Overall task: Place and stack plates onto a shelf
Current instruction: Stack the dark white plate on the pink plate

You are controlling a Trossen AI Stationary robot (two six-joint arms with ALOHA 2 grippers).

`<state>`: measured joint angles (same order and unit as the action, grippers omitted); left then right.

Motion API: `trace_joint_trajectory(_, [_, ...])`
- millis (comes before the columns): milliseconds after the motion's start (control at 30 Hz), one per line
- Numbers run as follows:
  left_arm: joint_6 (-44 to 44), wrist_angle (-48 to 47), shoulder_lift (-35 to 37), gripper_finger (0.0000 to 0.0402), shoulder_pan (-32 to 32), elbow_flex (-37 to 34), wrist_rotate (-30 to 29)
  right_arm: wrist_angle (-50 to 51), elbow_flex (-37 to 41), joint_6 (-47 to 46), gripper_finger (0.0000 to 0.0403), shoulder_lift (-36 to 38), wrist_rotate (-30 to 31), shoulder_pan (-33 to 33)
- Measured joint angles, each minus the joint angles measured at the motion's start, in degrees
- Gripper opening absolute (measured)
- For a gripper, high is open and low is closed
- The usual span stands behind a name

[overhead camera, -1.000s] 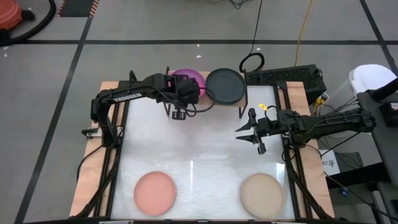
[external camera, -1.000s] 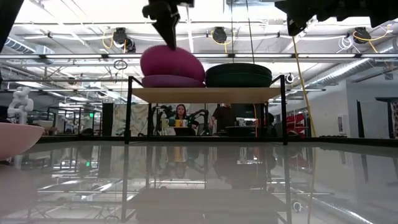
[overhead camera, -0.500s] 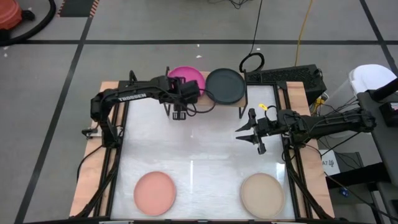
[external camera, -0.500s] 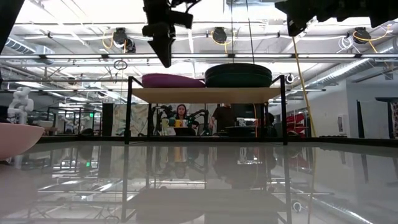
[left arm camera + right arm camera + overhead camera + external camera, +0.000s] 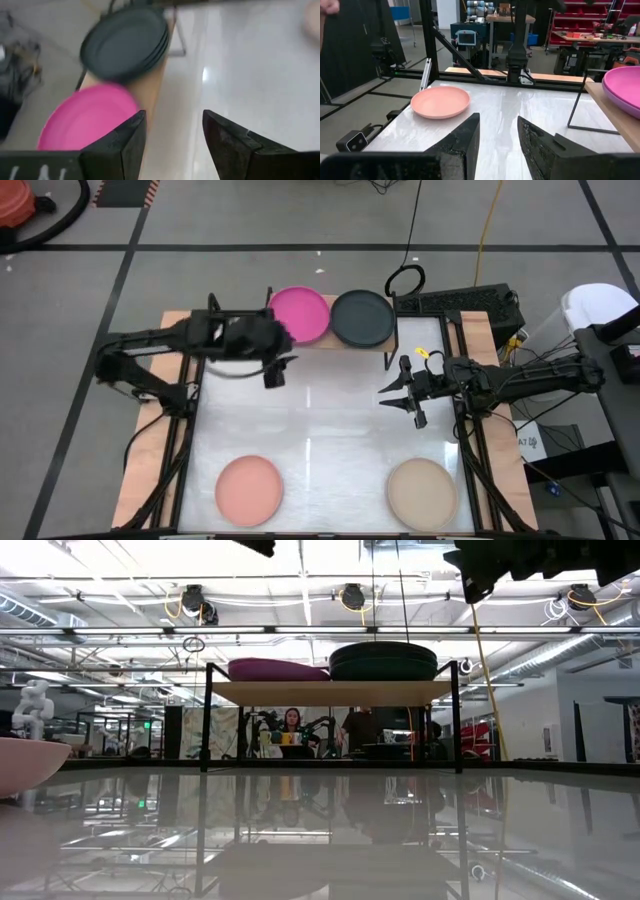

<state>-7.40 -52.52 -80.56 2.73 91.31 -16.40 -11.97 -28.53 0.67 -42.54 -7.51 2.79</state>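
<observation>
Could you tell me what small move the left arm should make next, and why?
Probably carry the left gripper toward the salmon plate at the table's near edge. Its fingers are open and empty, clear of the shelf, where the magenta plate already lies beside the dark stack. The beige plate sits nearer the waiting right gripper.

Broad bare stretch across the middle of the glossy white table (image 5: pixel 320 430). Along the far edge, blocked by the low light-wood shelf on thin black legs (image 5: pixel 330 692), topped by a round magenta plate (image 5: pixel 300 314) beside a stack of dark round plates (image 5: pixel 361 318). Near edge: salmon pink round plate (image 5: pixel 249 490) and beige round plate (image 5: pixel 422 492), well apart, open lane between.
</observation>
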Motion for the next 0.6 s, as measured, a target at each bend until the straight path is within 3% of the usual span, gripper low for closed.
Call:
trace_joint_trajectory(200, [3.17, 29.72, 12.07, 0.02, -4.88, -25.47, -0.11, 0.02, 0.0, -0.02, 0.0114, 0.0, 0.0, 0.0])
trace_joint_trajectory(367, [8.12, 55.15, 16.17, 0.02, -7.99, -44.55, -0.17, 0.71, 0.0, -1.67, 0.0114, 0.0, 0.0, 0.0])
trace_joint_trajectory(500, [11.14, 69.16, 16.18, 0.02, -9.7, -53.18, -0.1, 1.62, 0.0, -2.48, 0.0114, -0.01, 0.04, 0.0])
trace_joint_trajectory(600, [11.65, 72.96, 16.24, 0.02, -10.3, -55.96, -0.27, -0.12, 0.0, -2.97, 0.0114, -0.02, 0.38, -0.07])
